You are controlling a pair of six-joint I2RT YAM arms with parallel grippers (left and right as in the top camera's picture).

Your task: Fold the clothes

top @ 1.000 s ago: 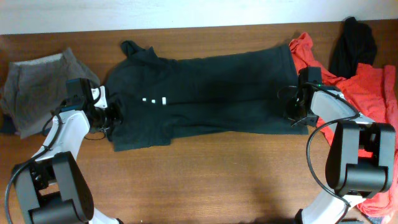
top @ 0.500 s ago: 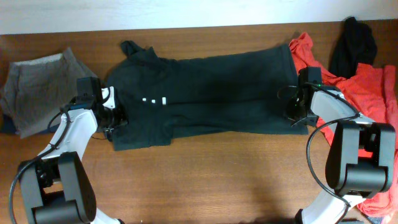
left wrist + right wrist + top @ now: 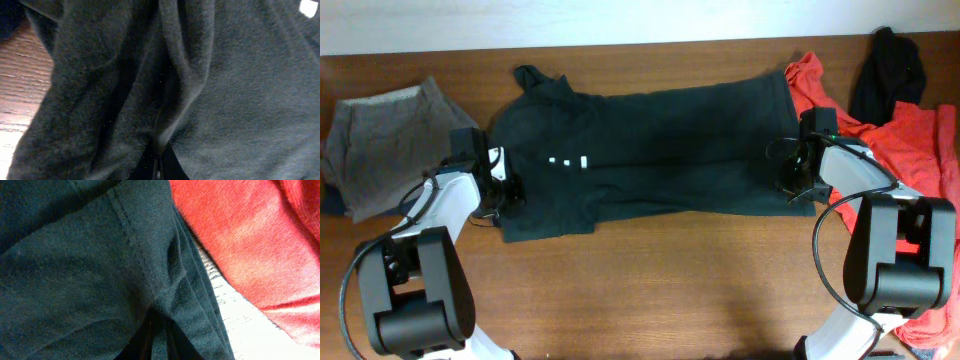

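Brown wooden counter (image 3: 650,290): it carries every garment.
Dark green knit shirt (image 3: 660,140): spread flat lengthwise near the back edge, with the collar toward the left edge and the hem toward the right.
Crumpled red garment (image 3: 910,140): heaped at the right edge, touching the shirt's hem.
Rumpled grey shorts (image 3: 380,140): at the left edge, just beside the shirt.
Black bunched garment (image 3: 888,70): in the back right corner.
Left gripper (image 3: 505,190): clamped on a pinched ridge at the shirt's front left end.
Right gripper (image 3: 788,183): clamped on a hem fold at the front right end.
Step in hand: probably straightening the shirt's front left end. The left end should be drawn straight while the right stays put, and the right side should stay clear of the red cloth.
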